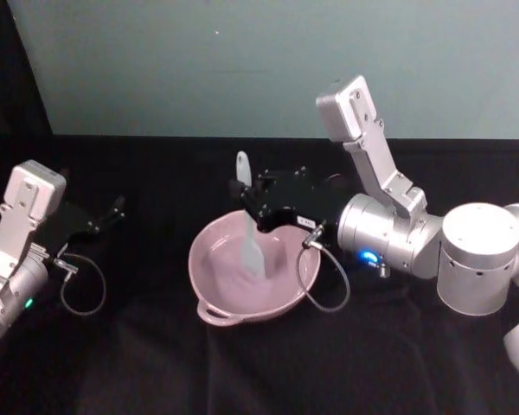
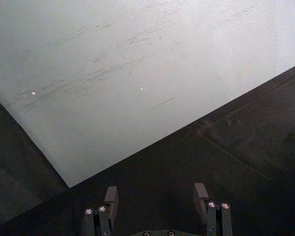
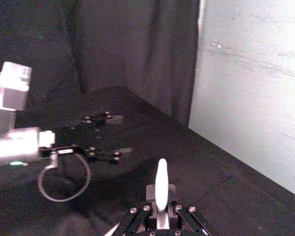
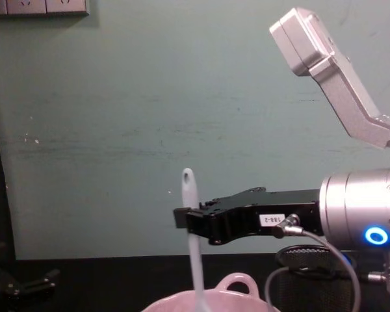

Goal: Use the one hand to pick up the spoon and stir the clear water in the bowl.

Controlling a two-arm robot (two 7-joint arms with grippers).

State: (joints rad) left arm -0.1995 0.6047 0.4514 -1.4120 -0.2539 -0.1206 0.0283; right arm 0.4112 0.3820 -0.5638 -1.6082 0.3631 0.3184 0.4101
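Two grippers stood over the black table, but only one was at work. On the left, the left gripper lay parked low near the table's left side, its fingers spread wide on nothing and well apart from the bowl. That pink bowl sat near the middle of the table with its loop handle on the near rim. The spoon stood nearly upright in the bowl, hole end up and paddle head down inside the walls, close to the bowl's centre. From the right, the right gripper reached in level, pinched tight across the upper handle just above the far rim. The spoon's long axis therefore ran crosswise to the gripper's reach, with the head hanging straight below the pinch. Stirring probably called for small circles that kept the head clear of the walls.
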